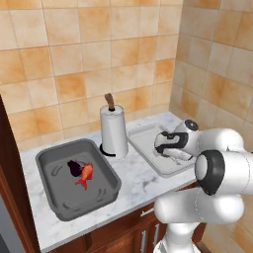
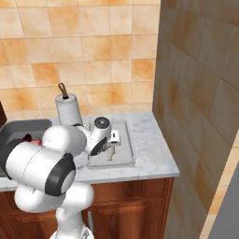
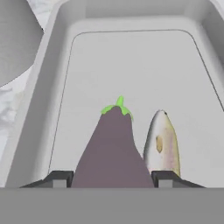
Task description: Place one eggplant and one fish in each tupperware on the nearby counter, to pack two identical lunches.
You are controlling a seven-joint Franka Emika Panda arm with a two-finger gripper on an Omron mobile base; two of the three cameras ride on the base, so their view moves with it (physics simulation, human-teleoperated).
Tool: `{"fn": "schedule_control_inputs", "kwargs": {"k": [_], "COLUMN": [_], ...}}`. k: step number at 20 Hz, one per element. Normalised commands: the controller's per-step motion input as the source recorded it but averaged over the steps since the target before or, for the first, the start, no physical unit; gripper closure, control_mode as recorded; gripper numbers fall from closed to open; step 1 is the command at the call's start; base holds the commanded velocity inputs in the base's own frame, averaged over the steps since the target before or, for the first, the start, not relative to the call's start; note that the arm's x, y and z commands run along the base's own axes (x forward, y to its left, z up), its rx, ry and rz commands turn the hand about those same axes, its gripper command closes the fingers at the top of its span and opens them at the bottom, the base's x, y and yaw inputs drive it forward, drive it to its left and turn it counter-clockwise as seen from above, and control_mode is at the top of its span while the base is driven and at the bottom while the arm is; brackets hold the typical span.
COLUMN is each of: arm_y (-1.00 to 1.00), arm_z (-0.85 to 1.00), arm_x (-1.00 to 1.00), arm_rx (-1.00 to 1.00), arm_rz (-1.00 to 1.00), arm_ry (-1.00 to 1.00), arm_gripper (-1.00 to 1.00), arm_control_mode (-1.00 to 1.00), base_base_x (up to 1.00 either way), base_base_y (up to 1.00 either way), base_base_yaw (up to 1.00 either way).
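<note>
Hand view: eggplant (image 3: 111, 148) sits between the two spread fingertips (image 3: 59, 178), long axis running straight away from them, stem end far, above the pale tupperware (image 3: 131, 65) floor; whether it is gripped or already resting, I cannot tell. Silvery fish (image 3: 162, 144) lies just beside it, parallel. Left base view adds the dark tupperware (image 1: 49, 163), holding the red fish (image 1: 85, 175) and another eggplant (image 1: 74, 168).

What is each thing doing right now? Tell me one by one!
Dark tupperware: holds an eggplant and red fish.
Pale tupperware: holds silvery fish.
Second eggplant: between the gripper fingers, over the pale tupperware.
Paper towel roll: upright.
</note>
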Motion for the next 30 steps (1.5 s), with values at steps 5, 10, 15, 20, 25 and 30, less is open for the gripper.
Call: {"fn": "schedule_control_inputs", "kwargs": {"k": [5,10,15,20,25,30], "arm_y": [-0.15,-0.05,0.14,0.0,0.0,-0.05], "arm_z": [-0.01,0.36,0.95,1.0,0.84,0.66], "arm_x": [0.54,-0.07,-0.55,-0.87,-1.0,-1.0], "arm_rx": [0.01,0.0,-0.03,-0.04,-0.01,0.0], "arm_rz": [0.0,0.0,0.0,0.0,0.0,0.0], "arm_ry": [0.14,0.12,0.0,-0.01,-0.14,-0.22], "arm_gripper": [-1.0,-1.0,-1.0,-1.0,-1.0,-1.0], "arm_control_mode": [-1.0,-1.0,-1.0,-1.0,-1.0,-1.0], "base_base_x": [0.0,0.0,0.0,0.0,0.0,0.0], "base_base_y": [0.0,0.0,0.0,0.0,0.0,0.0], "base_base_yaw": [0.0,0.0,0.0,0.0,0.0,0.0]}}
